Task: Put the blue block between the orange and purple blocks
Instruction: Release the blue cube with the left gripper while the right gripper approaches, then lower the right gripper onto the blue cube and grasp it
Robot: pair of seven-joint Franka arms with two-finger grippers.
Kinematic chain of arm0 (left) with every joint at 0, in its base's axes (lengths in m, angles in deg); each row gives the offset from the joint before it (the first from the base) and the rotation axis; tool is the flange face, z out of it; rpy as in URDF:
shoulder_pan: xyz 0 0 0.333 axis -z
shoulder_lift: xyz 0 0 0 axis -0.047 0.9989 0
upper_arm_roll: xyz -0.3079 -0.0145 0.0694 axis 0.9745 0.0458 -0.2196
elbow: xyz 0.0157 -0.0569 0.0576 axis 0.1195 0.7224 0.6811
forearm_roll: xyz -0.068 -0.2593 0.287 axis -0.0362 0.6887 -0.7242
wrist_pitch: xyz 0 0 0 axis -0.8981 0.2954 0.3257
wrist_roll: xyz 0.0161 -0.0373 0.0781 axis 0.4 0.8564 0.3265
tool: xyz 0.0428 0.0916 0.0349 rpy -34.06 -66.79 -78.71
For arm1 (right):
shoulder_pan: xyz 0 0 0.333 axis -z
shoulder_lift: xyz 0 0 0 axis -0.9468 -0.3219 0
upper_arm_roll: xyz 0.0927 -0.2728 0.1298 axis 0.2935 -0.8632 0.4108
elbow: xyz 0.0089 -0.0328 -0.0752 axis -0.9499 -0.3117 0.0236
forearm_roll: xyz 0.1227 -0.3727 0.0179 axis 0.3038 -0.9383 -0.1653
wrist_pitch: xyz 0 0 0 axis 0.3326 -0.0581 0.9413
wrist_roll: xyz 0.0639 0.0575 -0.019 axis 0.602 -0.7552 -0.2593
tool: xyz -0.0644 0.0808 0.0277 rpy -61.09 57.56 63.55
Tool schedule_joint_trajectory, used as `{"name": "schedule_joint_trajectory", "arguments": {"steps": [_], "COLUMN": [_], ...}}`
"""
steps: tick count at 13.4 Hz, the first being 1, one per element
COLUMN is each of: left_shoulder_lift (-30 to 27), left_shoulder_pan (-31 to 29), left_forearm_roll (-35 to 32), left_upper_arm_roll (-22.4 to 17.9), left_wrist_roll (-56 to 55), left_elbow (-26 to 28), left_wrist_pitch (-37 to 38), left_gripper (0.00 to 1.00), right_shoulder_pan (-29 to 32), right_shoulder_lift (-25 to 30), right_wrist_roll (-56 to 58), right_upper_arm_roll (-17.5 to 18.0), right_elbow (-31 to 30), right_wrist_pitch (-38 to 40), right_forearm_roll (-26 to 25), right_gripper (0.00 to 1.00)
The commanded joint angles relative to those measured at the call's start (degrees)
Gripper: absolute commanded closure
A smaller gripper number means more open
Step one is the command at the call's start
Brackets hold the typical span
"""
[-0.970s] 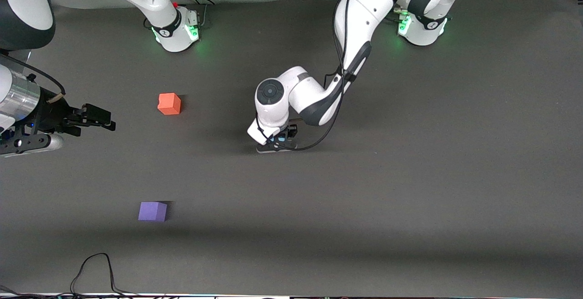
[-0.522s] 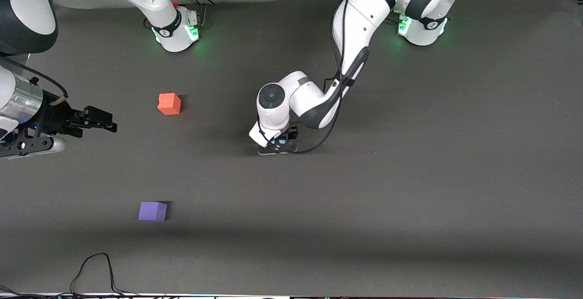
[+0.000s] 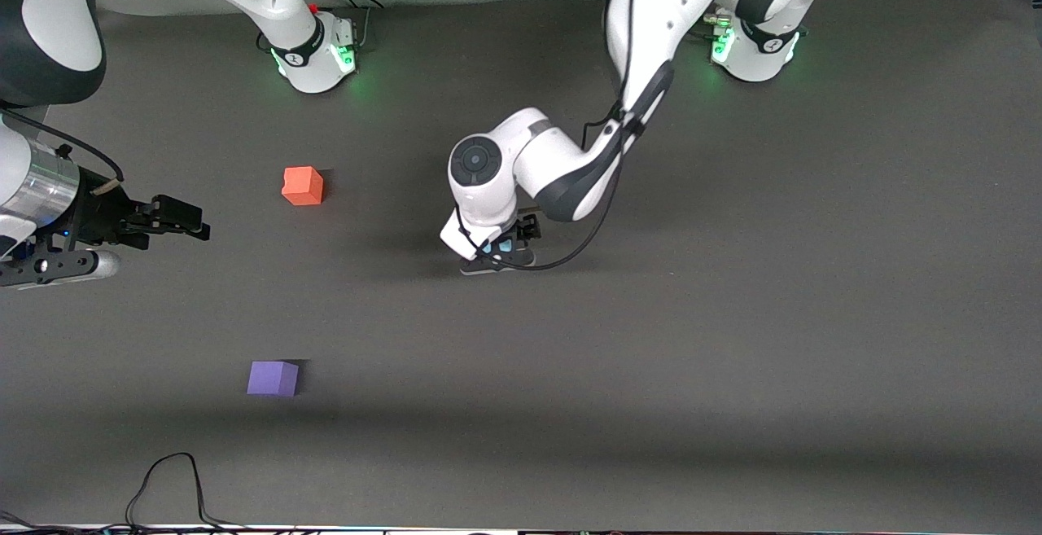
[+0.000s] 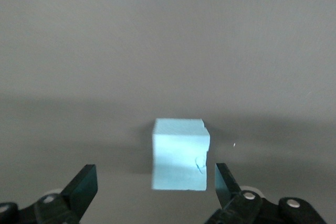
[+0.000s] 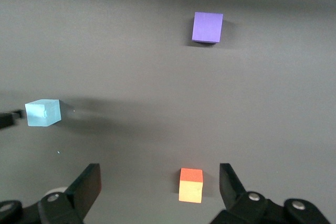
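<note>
The blue block [image 4: 180, 153] sits on the dark mat mid-table, with a small dent on one face. My left gripper [image 4: 155, 176] is raised above it, open, with a finger on each side and the block closer to one finger [image 4: 224, 182]. In the front view the gripper [image 3: 498, 252] hides most of the block [image 3: 496, 247]. The orange block [image 3: 302, 186] and the purple block [image 3: 273, 378] lie toward the right arm's end, the purple one nearer the front camera. My right gripper [image 3: 181, 218] is open and empty, held in the air at that end. Its wrist view shows the blue block [image 5: 43, 113], purple block [image 5: 207, 27] and orange block [image 5: 190, 184].
A black cable [image 3: 167, 482] loops at the table's front edge near the purple block. Both arm bases [image 3: 317, 59] stand along the back edge. Bare mat [image 3: 285, 282] lies between the orange and purple blocks.
The left arm's wrist and elbow have shifted slightly while its gripper has opened wider and risen above the blue block. The right gripper has barely drifted. The blocks have not moved.
</note>
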Motion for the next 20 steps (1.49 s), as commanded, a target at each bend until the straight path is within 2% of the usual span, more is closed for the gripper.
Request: {"name": "schedule_joint_trajectory", "arguments": {"steps": [1, 4, 7, 9, 11, 13, 14, 16, 17, 20], "left_shoulder_lift": [-8.3, -18.0, -25.1, -28.3, -31.5, -35.1, -36.2, -38.3, -38.9, -40.1], "left_shoulder_pan": [-7.1, -19.1, -30.3, -36.5, -40.4, -41.0, -41.0, -41.2, -42.1, -43.0], "left_forearm_roll": [1.2, 4.7, 4.9, 4.1, 2.5, -1.6, -1.6, -1.4, -1.0, -0.9], "left_upper_arm_roll": [0.5, 0.5, 0.3, 0.1, -0.1, -0.4, -0.7, -1.4, -1.5, -1.6], "left_wrist_roll": [8.6, 24.5, 38.5, 46.2, 48.7, 49.2, 50.1, 50.9, 51.6, 52.0], "left_elbow": [2.4, 13.9, 22.2, 23.0, 23.0, 22.7, 22.6, 22.9, 23.0, 23.6], "left_wrist_pitch": [5.3, 7.3, 8.3, 11.6, 14.0, 17.3, 18.1, 19.2, 19.1, 19.2], "left_gripper": [0.0, 0.0, 0.0, 0.0, 0.0, 0.0, 0.0, 0.0, 0.0, 0.0], "right_shoulder_pan": [-0.2, -1.7, -10.9, -17.2, -23.4, -29.0, -31.0, -32.9, -32.9, -33.3], "right_shoulder_lift": [0.6, 0.8, -0.7, -4.8, -9.1, -14.8, -15.9, -17.4, -17.8, -17.3], "right_wrist_roll": [0.0, -1.5, -14.9, -24.1, -34.2, -43.4, -45.6, -44.4, -40.9, -36.6], "right_upper_arm_roll": [-0.2, 0.7, 0.8, 0.8, 0.8, 1.0, 1.0, 0.9, 0.9, 0.9], "right_elbow": [0.0, 0.3, 3.4, 8.5, 13.1, 19.3, 20.0, 19.4, 17.0, 1.7], "right_wrist_pitch": [-0.4, -0.3, -1.0, -1.0, -1.0, -1.0, -1.0, -3.5, -5.1, -19.9], "right_forearm_roll": [0.9, 4.7, 4.3, 4.3, 2.4, 2.2, 2.1, 1.7, 1.4, 1.4], "right_gripper": [0.0, 0.0, 0.0, 0.0, 0.0, 0.0, 0.0, 0.0, 0.0, 0.0]}}
